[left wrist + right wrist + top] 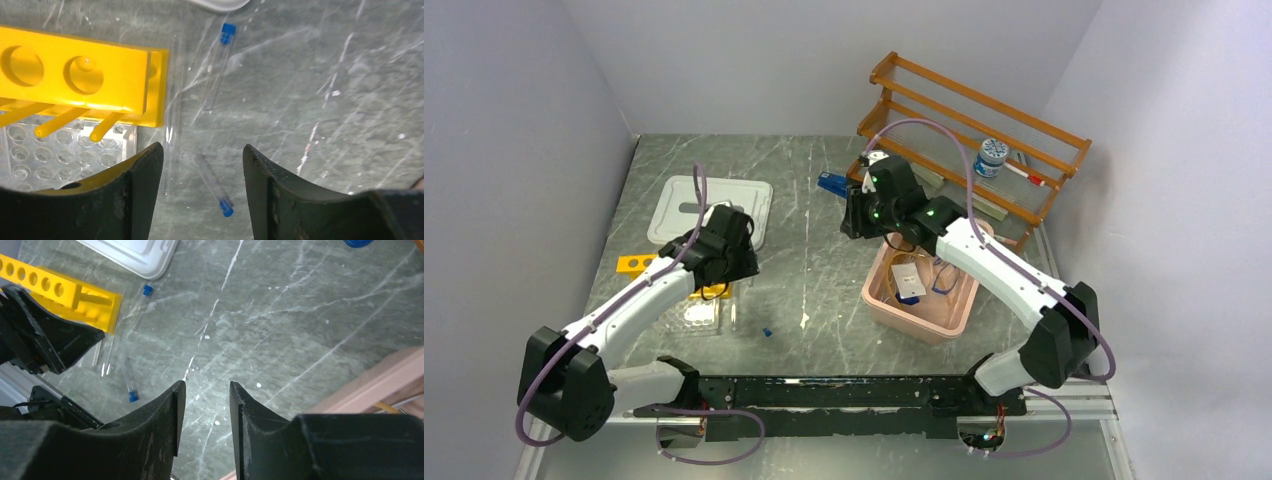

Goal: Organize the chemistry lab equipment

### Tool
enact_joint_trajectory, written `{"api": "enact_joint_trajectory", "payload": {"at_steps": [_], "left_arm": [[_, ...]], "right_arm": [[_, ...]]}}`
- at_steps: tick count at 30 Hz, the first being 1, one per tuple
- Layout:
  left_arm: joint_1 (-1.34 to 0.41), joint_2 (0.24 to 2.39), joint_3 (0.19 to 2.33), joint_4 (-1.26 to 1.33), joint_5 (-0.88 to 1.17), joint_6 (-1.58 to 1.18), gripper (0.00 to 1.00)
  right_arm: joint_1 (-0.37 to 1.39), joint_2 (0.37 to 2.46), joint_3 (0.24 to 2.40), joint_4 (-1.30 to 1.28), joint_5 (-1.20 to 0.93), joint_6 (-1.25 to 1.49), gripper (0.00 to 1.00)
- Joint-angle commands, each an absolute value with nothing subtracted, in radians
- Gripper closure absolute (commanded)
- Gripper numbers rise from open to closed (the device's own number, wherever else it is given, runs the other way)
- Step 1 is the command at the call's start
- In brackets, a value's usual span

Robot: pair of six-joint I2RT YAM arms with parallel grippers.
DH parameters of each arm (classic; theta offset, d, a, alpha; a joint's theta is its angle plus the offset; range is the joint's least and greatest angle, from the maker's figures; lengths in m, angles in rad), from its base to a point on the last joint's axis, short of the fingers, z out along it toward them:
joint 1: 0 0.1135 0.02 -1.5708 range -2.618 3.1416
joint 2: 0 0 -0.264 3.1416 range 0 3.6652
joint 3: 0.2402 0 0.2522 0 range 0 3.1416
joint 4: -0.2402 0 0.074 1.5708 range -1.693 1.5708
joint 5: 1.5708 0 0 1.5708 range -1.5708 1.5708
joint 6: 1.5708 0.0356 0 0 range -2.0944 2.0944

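Observation:
Two clear blue-capped tubes lie on the grey table. One tube lies below and between the fingers of my open left gripper, not touched. The other tube lies farther ahead, next to a bare clear tube. From above, the left gripper hovers by the yellow rack. My right gripper stands open and empty over bare table, left of the pink bin. The bin holds blue-framed goggles and a white packet. A small blue cap is on the end of a clear tube.
The yellow rack rests beside a clear well plate. A white lid lies at the back left. A blue stapler sits by the wooden shelf, which carries a blue-capped bottle.

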State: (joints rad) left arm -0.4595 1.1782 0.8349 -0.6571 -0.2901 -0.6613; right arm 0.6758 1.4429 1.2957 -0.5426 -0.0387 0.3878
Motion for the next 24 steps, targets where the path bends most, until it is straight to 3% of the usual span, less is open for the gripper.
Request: {"api": "enact_joint_trajectory", "payload": {"at_steps": [1, 10, 24], "left_arm": [[-0.453, 1.206, 0.806, -0.676, -0.307, -0.691, 0.38], [-0.453, 1.309, 0.742, -0.641, -0.323, -0.692, 0.33], [-0.453, 1.397, 0.676, -0.502, -0.29, -0.625, 0.56]], "right_arm": [[0.706, 1.481, 1.299, -0.445, -0.066, 0.407, 0.6], [0.725, 1.504, 1.264, -0.403, -0.068, 0.412, 0.62], [0.726, 1.539, 1.267, -0.395, -0.068, 0.422, 0.65]]}}
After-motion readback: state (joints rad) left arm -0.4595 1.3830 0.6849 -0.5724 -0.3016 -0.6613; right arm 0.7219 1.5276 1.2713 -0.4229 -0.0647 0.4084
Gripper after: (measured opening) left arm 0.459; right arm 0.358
